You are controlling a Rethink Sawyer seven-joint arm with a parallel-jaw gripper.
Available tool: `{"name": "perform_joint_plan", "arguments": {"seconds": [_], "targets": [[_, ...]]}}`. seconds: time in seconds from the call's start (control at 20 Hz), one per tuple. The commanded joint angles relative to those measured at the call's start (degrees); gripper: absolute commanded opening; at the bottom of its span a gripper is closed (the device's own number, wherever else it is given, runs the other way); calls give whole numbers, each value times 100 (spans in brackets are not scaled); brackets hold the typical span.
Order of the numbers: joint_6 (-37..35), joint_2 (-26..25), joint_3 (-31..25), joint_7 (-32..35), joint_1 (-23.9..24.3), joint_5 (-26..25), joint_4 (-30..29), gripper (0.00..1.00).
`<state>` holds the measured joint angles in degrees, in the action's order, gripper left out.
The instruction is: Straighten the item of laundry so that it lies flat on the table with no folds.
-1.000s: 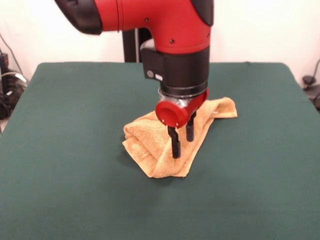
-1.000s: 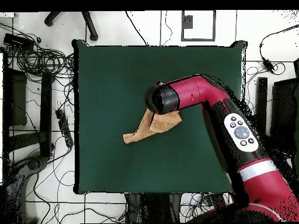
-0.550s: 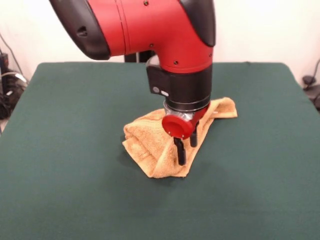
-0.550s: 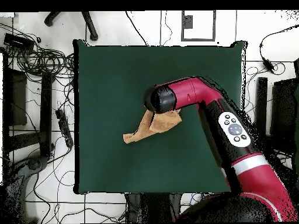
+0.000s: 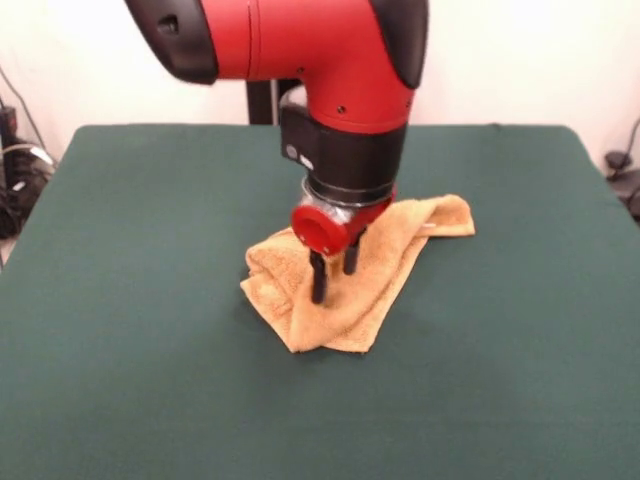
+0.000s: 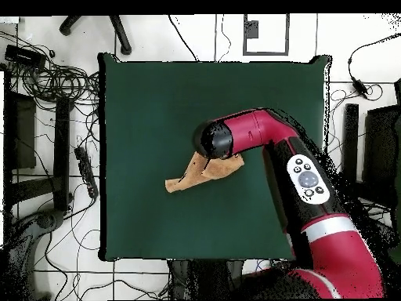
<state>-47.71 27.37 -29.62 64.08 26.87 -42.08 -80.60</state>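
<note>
- Claw [image 5: 333,278], fingers fully parted, stands on the bunched towel [image 5: 345,275], not visibly pinching cloth.
- Towel's long axis runs 2-to-8 o'clock across the table [image 5: 130,330].

Glossy red arm [image 5: 300,40], black joint caps, black wrist collar, round red disc, grey button panel.

One crumpled golden-orange terry towel [image 5: 350,275] lies on one dark green cloth-covered tabletop [image 5: 130,330], under one red and black robot arm [image 5: 330,60] with one two-fingered black hand [image 5: 334,277].
</note>
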Motion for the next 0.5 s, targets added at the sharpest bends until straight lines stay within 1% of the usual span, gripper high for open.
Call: {"name": "perform_joint_plan", "arguments": {"seconds": [0.05, 0.1, 0.25, 0.35, 0.45, 0.5], "targets": [[249, 529, 1680, 4415, -741, 723, -651, 100], [294, 541, 1872, 4731, -840, 822, -675, 100], [472, 558, 2235, 5269, -1036, 1066, -782, 100], [579, 584, 2473, 5744, -1180, 1216, -895, 100], [702, 604, 2593, 6034, -1235, 1365, -1003, 100], [765, 598, 2579, 5982, -1219, 1386, -1029, 100]]}}
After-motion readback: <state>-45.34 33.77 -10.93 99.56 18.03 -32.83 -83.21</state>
